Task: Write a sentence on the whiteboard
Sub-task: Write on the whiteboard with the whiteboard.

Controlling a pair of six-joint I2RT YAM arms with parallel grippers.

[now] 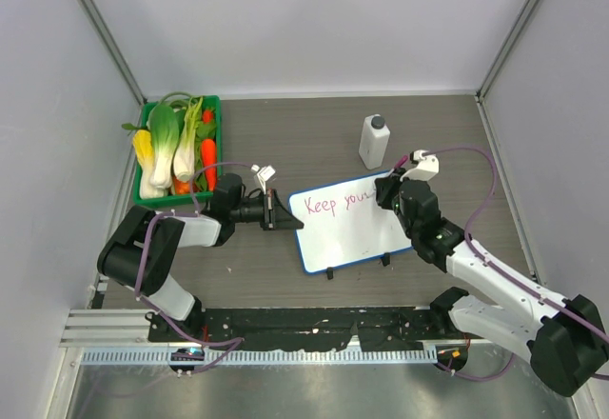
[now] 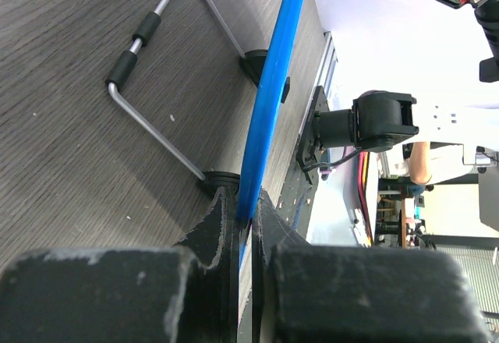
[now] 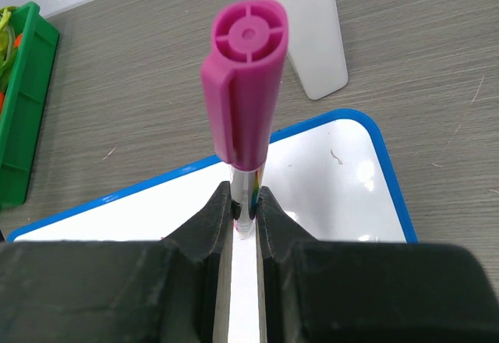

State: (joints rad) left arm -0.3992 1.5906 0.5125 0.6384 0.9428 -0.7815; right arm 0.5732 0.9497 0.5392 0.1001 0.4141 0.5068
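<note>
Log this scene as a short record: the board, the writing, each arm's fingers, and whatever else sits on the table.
whiteboard: blue-rimmed, mid-table
sentence: pink-red "Keep your", upper left of board
left fingers: shut on whiteboard's left rim
right fingers: shut on marker, pink cap on its back end
other: white bottle behind board; green crate of vegetables, far left
</note>
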